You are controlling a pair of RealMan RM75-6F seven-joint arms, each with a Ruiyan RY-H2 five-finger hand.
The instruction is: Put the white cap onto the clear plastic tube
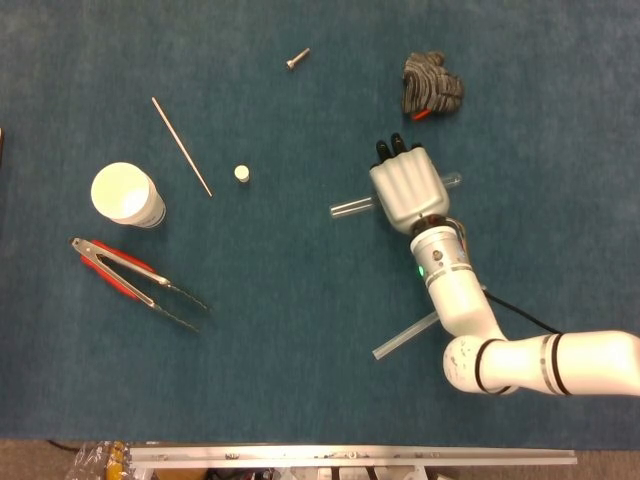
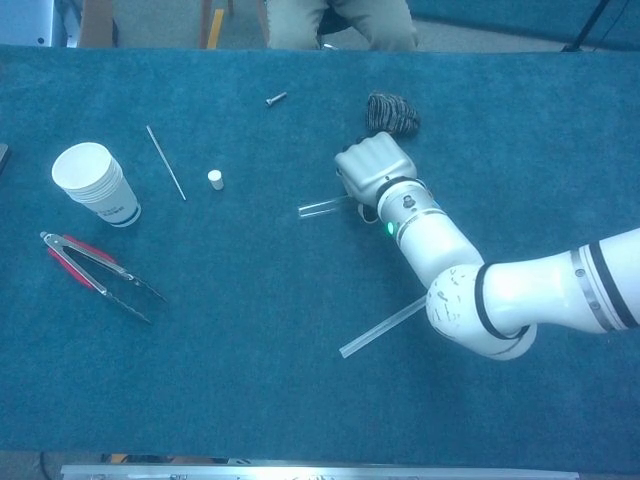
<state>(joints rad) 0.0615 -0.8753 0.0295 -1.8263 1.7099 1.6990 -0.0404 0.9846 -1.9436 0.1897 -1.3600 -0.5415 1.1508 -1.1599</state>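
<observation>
The clear plastic tube (image 1: 348, 207) lies on the blue table, crosswise under my right hand (image 1: 405, 188). Its ends stick out on both sides of the hand. In the chest view the hand (image 2: 372, 167) looks like a fist curled down over the tube (image 2: 320, 207). The small white cap (image 1: 241, 173) stands alone on the cloth well to the left of the hand, also seen in the chest view (image 2: 215, 179). My left hand shows in neither view.
A second clear tube (image 1: 405, 336) lies by my right forearm. A white paper cup (image 1: 127, 194), red-handled tongs (image 1: 135, 279) and a thin rod (image 1: 181, 146) are on the left. A screw (image 1: 297, 59) and a grey knitted bundle (image 1: 432, 86) lie at the far side.
</observation>
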